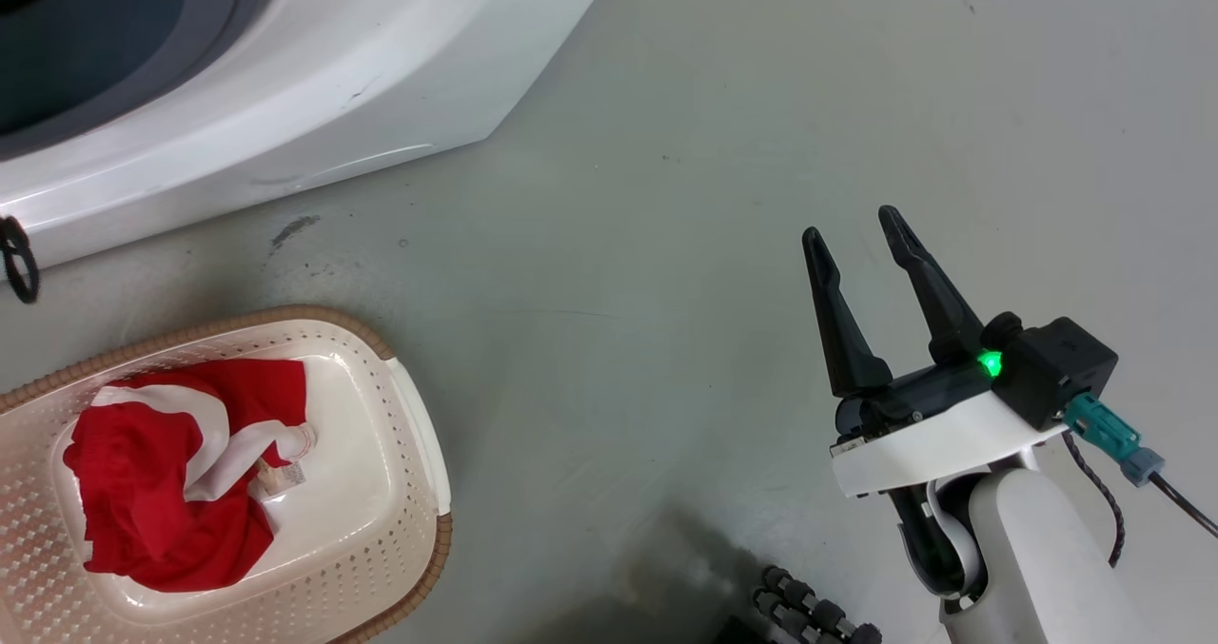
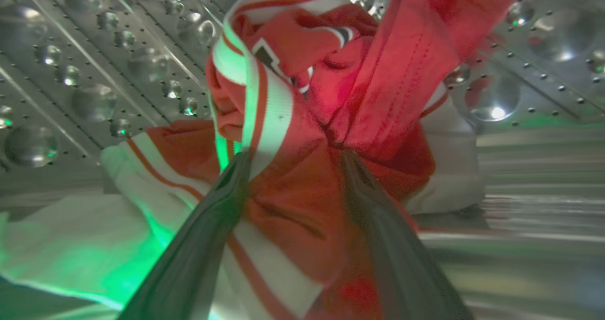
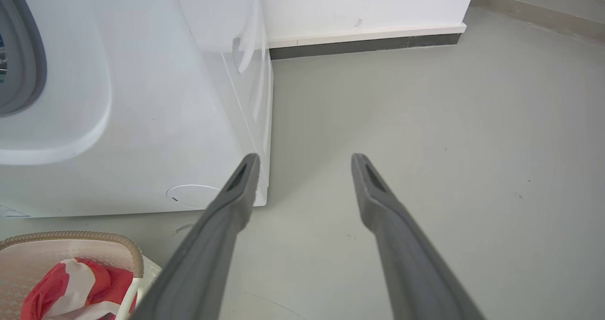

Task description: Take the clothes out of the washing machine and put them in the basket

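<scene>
— Looking along the left wrist view, where is the red garment (image 2: 359, 88)?
— Heaped on the steel drum (image 2: 94, 74) of the washing machine (image 1: 381, 73), red with white stripes. It is bunched between the fingers of the left gripper (image 2: 293, 161) and rises past their tips.
— Clamped?
— No. The 2 fingers stand wide apart, sunk in the cloth, which touches both.
— And the right gripper (image 1: 851, 224)?
— Spread too, holding nothing, over bare floor (image 1: 666, 244) to the right of the washer and well apart from the basket (image 1: 285, 316). Its pale forearm comes up from the lower right of the head view, fingers pointing up and slightly left.
— The basket?
— On the floor near the machine's front, with 1 other red garment (image 1: 152, 473) lying inside.
</scene>
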Robot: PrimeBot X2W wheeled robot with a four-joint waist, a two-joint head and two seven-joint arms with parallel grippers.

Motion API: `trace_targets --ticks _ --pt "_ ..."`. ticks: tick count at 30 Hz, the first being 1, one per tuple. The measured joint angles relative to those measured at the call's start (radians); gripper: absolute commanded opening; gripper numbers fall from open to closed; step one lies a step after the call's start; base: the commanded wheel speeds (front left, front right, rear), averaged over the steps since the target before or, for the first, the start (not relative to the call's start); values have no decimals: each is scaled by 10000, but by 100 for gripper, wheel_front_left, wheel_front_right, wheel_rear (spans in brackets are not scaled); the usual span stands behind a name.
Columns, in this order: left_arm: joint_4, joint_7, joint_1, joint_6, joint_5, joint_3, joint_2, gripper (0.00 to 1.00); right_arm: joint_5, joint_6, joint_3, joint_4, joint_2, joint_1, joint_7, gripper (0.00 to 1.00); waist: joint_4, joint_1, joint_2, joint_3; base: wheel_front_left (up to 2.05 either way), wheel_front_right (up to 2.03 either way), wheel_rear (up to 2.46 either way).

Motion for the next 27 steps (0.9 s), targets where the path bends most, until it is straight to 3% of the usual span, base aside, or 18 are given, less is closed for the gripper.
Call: trace_targets --ticks 2,3,4,5,10,14,22,27 --pt "27 437 -181 2 4 -65 82 100 48 0 15 19 0 0 -4 100 -63 0 0 55 0 0 0" --pt "54 671 -274 59 -29 -46 104 73 73 0 29 15 2 -4 -6 100 -89 0 0 69 0 0 0" --pt "79 878 -331 138 -69 -38 117 22 77 0 29 4 2 -5 -15 100 -110 0 0 80 0 0 0" --pt "88 1060 -374 205 -69 -48 125 0 86 0 27 -4 2 -5 -17 100 -124 0 0 85 0 0 0" --pt "52 1419 -444 355 -65 -148 169 0 132 0 48 -63 2 -32 -17 100 -174 0 0 86 0 0 0" --pt "-234 826 -240 552 -84 -150 213 0 142 0 21 -79 2 -109 -17 100 -170 0 0 18 0 0 0" --pt "-1085 -2159 1248 639 -360 -2 81 0 -42 0 -138 -23 4 -94 -19 100 38 -1 0 -596 0 0 0" --pt "-1204 -4080 2342 460 -725 222 -282 0 -305 0 -290 31 6 12 -19 100 276 -1 0 -1238 0 0 0"
